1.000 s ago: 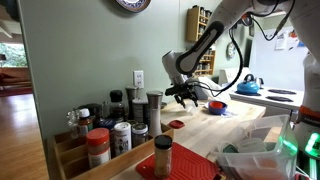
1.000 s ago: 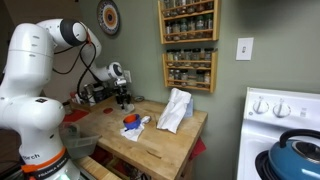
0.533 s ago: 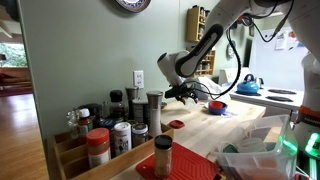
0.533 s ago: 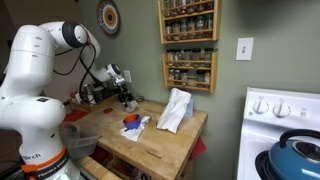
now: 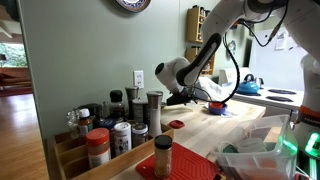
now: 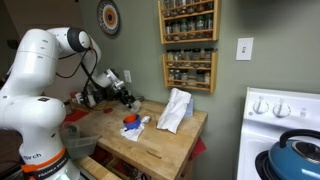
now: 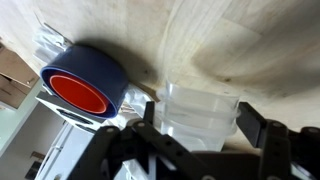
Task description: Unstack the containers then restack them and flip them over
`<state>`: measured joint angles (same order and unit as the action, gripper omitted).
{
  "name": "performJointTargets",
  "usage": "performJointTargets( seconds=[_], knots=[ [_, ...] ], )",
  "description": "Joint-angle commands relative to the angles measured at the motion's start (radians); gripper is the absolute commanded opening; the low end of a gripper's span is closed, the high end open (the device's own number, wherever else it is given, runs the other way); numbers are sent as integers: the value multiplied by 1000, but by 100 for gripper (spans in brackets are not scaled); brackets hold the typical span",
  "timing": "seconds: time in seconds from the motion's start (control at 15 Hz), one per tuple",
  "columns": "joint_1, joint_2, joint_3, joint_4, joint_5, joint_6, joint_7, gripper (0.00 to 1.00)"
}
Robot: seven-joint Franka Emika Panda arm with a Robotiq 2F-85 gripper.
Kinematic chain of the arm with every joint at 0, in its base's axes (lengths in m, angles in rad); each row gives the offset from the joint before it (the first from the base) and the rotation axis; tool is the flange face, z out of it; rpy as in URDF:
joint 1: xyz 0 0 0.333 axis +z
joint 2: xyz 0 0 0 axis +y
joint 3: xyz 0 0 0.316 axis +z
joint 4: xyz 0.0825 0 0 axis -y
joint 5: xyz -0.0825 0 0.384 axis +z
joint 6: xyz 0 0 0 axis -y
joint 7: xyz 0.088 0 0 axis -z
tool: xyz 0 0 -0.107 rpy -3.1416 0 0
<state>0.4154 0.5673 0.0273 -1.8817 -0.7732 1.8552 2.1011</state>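
Observation:
In the wrist view a stack of clear plastic containers [image 7: 200, 112] is held above the wooden counter [image 7: 230, 40], between the two dark fingers of my gripper [image 7: 200, 128]. The gripper is closed on the stack, with one finger on each side of it. A blue container with a red inside [image 7: 85, 85] lies to the left of the stack on crinkled plastic. In both exterior views the gripper [image 5: 188, 95] [image 6: 128, 98] is low over the counter, near the blue and red container [image 5: 217, 106] [image 6: 131, 121]. The clear stack shows at the gripper's tip in the second exterior view.
Several spice jars [image 5: 110, 128] and a red tray [image 5: 190, 165] fill the near end of the counter. A white bag [image 6: 175, 110] stands at the back of the counter. Spice racks [image 6: 188, 45] hang on the wall. A blue kettle [image 5: 248, 85] sits on the stove [image 6: 285, 108].
The wrist has tilted and shifted toward the wall, keeping the gripper at the same height over the counter. The clear containers have moved with the gripper.

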Motion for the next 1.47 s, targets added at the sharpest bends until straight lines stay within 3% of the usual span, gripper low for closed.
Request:
performJointTargets(
  seconds=[0.0, 0.27, 0.33, 0.53, 1.0, 1.4],
  knots=[
    [13, 46, 8, 29, -88, -45, 54, 56],
    [1, 67, 31, 38, -115, -60, 57, 56],
    [-2, 71, 37, 39, -108, -61, 52, 82],
    [-5, 77, 50, 42, -100, -64, 41, 98],
    [-59, -5, 83, -2, -60, 7, -31, 100],
    [-175, -171, 106, -82, 80, 176, -293, 100]
  ],
)
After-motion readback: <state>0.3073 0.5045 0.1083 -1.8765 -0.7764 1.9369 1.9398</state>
